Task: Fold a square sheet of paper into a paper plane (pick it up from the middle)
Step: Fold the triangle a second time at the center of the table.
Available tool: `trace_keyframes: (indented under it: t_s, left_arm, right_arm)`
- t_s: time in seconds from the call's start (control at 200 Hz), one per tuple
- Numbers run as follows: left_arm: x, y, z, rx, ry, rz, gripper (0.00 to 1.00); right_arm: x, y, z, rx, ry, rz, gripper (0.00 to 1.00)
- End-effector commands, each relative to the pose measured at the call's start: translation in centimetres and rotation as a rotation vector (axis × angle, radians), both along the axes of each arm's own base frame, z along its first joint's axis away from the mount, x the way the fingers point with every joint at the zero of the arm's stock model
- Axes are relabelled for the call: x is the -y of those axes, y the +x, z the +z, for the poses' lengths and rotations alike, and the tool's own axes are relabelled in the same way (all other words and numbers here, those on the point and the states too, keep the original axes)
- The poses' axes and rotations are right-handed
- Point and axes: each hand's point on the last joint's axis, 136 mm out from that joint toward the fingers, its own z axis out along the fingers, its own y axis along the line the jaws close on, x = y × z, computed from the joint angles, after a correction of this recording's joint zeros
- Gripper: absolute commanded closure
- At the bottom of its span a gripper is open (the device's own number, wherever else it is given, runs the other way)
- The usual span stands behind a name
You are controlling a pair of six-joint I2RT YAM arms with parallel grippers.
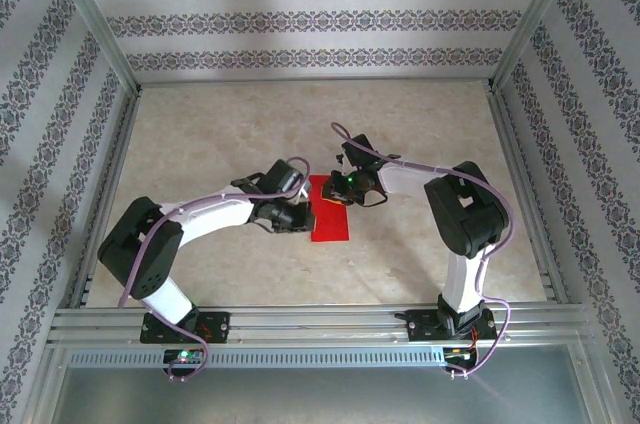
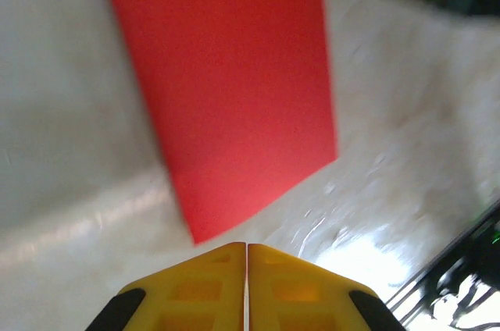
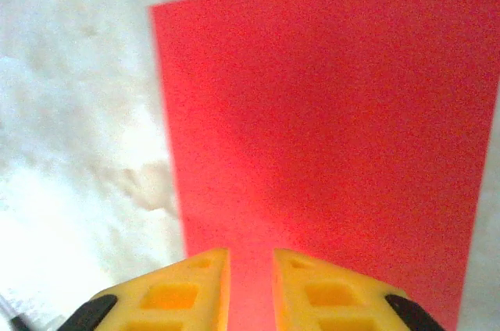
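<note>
Pale marbled table [image 1: 220,124] carries the red sheet of paper [image 1: 332,222] flat at its middle. Left gripper [image 2: 247,247] has fingers pressed together near the sheet's corner; right gripper [image 3: 250,257] is over the sheet, fingers slightly apart.

Overhead view: bright, even, diffuse light. Focus crisp across the bench [image 1: 220,134]. Faint soft shadows under the arms [image 1: 210,212]. Frame posts [image 1: 95,19] slant out toward the corners, wide-lens stretch.

Left wrist view: heavy smear. Bench texture streaked, edges of the square sheet of paper [image 2: 226,73] soft. White glare patch on the bench, lower right.

Right wrist view: bench at left blown out near white. Sheet grainy and oversaturated, thin grey shadow along its far edge. Right claw [image 3: 250,261] soft in the foreground.
</note>
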Motion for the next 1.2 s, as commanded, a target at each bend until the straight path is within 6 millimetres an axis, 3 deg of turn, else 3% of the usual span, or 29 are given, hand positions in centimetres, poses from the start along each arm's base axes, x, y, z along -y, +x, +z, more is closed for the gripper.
trace_keyframes:
  t_s: [0.0, 0.22, 0.37, 0.515, 0.879, 1.194]
  left_arm:
    - [0.5, 4.1, 1.8, 0.103, -0.059, 0.081, 0.91]
    - [1.6, 6.7, -0.5, 0.068, -0.055, 0.098, 0.92]
    - [0.8, 8.5, -3.0, 0.022, -0.002, 0.180, 0.97]
    - [0.8, 9.2, -3.8, 0.019, -0.018, 0.219, 0.97]
    - [-0.9, 6.9, -7.4, -0.086, 0.035, 0.292, 0.97]
    - [-2.1, 5.2, -9.4, -0.165, 0.064, 0.351, 0.97]
  right_arm:
    - [0.9, 0.0, 3.5, 0.047, 0.057, -0.040, 0.73]
    - [6.0, -2.4, 1.9, 0.008, 0.013, -0.194, 0.67]
    - [7.1, -4.0, 1.4, -0.016, 0.011, -0.230, 0.63]
    - [7.2, -5.2, 1.0, -0.049, 0.024, -0.239, 0.63]
    - [6.1, -6.8, 0.3, -0.116, 0.043, -0.228, 0.63]
    - [5.3, -9.0, -0.8, -0.193, 0.029, -0.189, 0.61]
